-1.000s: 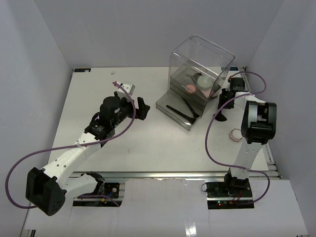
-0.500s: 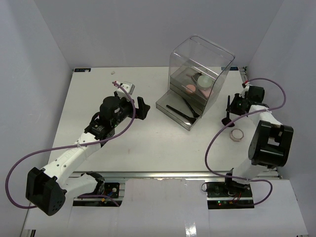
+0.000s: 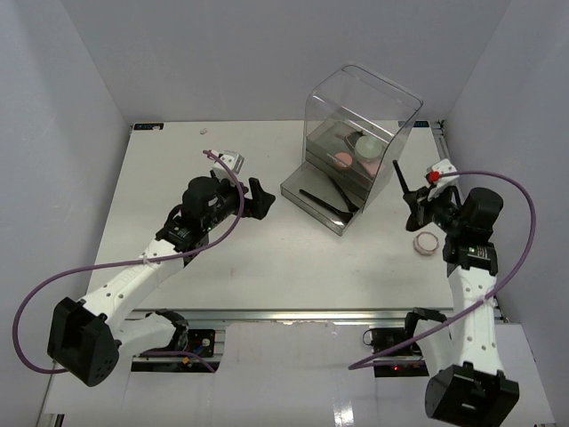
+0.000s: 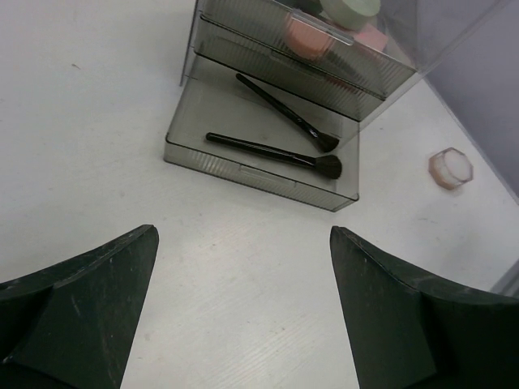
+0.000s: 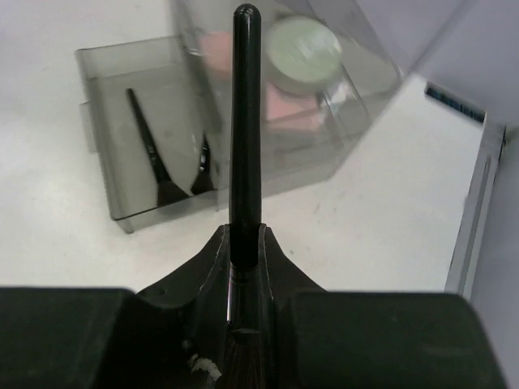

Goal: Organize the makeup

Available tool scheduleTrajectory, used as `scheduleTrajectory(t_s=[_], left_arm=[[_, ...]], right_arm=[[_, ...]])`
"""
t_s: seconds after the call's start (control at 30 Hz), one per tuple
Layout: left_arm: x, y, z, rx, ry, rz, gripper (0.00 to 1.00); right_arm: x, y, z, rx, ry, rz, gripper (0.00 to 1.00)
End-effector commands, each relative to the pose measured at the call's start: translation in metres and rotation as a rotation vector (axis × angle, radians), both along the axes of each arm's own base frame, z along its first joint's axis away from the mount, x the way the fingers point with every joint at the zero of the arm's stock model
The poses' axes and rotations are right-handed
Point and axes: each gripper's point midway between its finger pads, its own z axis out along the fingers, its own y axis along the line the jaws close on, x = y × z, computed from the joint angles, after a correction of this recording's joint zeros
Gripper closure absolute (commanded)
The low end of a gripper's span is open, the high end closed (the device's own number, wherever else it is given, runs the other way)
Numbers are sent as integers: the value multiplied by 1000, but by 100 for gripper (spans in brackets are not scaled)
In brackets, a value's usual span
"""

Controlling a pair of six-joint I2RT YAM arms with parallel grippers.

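Right gripper [image 5: 243, 251] swung off box [image 3: 360, 98], clamped on brush [image 5: 244, 113] (left gripper [image 4: 243, 300] idle, agape); carry step, seemingly; next: align brush with open drawer [image 5: 87, 105].

The brush [image 5: 245, 97] sinks between the fingers of the right claw [image 5: 243, 235], so its bristle end is just a dark blur at the bottom edge. Beyond its tip, the pink square [image 5: 296, 109] smears behind the clear box [image 5: 365, 73] wall. Both fingers of the left claw [image 4: 242, 235] run off the bottom edge. Ahead of it, the green compact [image 4: 350, 8] is cut by the top edge, and the pink compact [image 4: 310, 36] is half behind a ribbed drawer front.
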Motion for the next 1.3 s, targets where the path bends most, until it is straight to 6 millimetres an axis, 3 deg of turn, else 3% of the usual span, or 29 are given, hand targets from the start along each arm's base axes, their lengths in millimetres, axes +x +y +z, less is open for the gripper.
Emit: scheduleTrajectory(t_s=[0.0, 0.1, 0.27, 0.3, 0.37, 0.5, 0.6, 0.77, 0.87, 0.93, 0.97, 1.03, 1.17, 1.23, 1.27], left_arm=[[-13, -10, 4, -145, 84, -43, 2], [-21, -15, -4, -211, 164, -62, 2], [-30, -21, -20, -301, 287, -57, 2], [-31, -21, -23, -314, 304, -51, 2], [-33, -21, -36, -331, 357, -32, 4], [-32, -18, -55, -353, 437, 34, 9], [-35, -16, -64, -372, 472, 54, 12], [-40, -14, -76, -392, 505, 66, 15], [-41, -17, -80, -414, 524, 63, 20], [-39, -21, -85, -426, 547, 59, 23], [-38, -24, -88, -431, 561, 56, 26], [-35, -27, -89, -430, 571, 49, 28], [-28, -23, -85, -393, 534, 71, 33], [-24, -17, -77, -365, 483, 85, 33], [-24, -11, -73, -338, 451, 99, 34]], right_arm=[[-61, 67, 23, -174, -177, 528, 92], [-66, 90, 30, -199, -199, 628, 92], [-46, 133, 27, -258, -152, 674, 92], [-50, 152, 24, -267, -147, 714, 92], [-36, 178, 6, -306, -96, 704, 92], [19, 203, -17, -366, -29, 507, 92], [68, 208, -37, -406, 50, 375, 92], [113, 203, -65, -477, 99, 219, 91], [121, 200, -82, -510, 127, 189, 68], [121, 198, -90, -526, 141, 195, 40], [118, 198, -92, -528, 145, 205, 33], [99, 206, -88, -507, 146, 311, 31], [39, 232, -88, -471, 178, 680, 37], [28, 238, -92, -457, 195, 753, 48], [18, 239, -102, -455, 239, 803, 63]])
